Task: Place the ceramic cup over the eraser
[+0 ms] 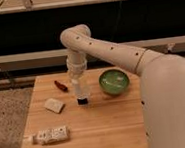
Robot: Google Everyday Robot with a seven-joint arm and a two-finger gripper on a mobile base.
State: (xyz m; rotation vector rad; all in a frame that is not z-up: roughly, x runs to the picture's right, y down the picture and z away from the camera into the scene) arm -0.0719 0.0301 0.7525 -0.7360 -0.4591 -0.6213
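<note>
The gripper (pixel 81 92) hangs mid-table; green bowl (pixel 113 81) crowds its right, red stick (pixel 61 85) and white block (pixel 54 105) its left.

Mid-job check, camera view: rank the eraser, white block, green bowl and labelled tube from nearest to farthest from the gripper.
Gripper is at table centre.
1. Eraser, directly beneath it.
2. White block, on the image left, and green bowl, on the image right: too close to call.
3. Labelled tube, front-left edge.
</note>
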